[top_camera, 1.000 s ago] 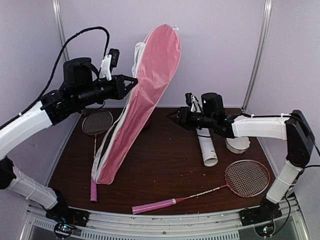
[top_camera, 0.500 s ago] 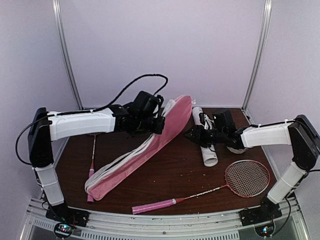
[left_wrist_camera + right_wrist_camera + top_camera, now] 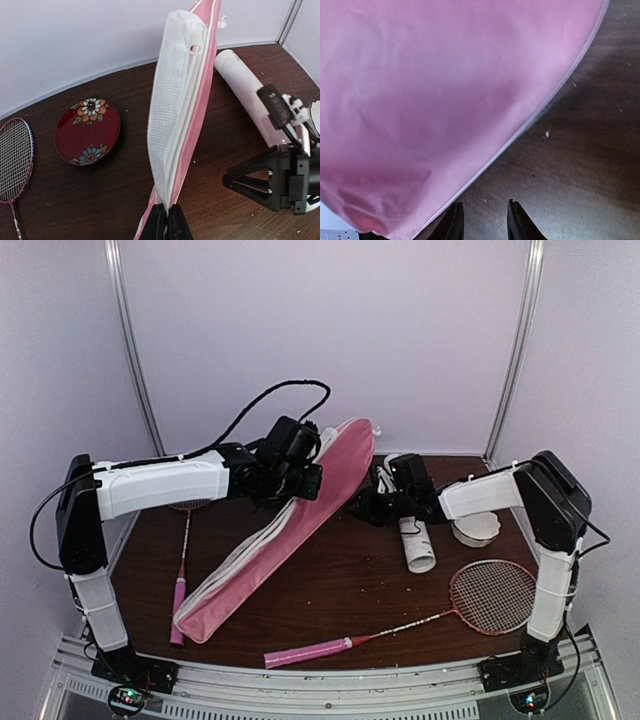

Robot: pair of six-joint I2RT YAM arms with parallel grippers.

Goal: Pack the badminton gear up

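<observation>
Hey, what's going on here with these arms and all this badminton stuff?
The left end effector is shut on the edge of the pink bag, holding its wide end up off the table. The right end effector is open beside the bag, gripping nothing. The left racket, the right racket and the tube lie unpacked.

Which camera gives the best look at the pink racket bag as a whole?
Top external: the whole pink bag shows, wide end held up by the left gripper, narrow end on the table. Left wrist shows only its white-lined edge in that gripper's pinch; right wrist, a close pink panel with piping.
</observation>
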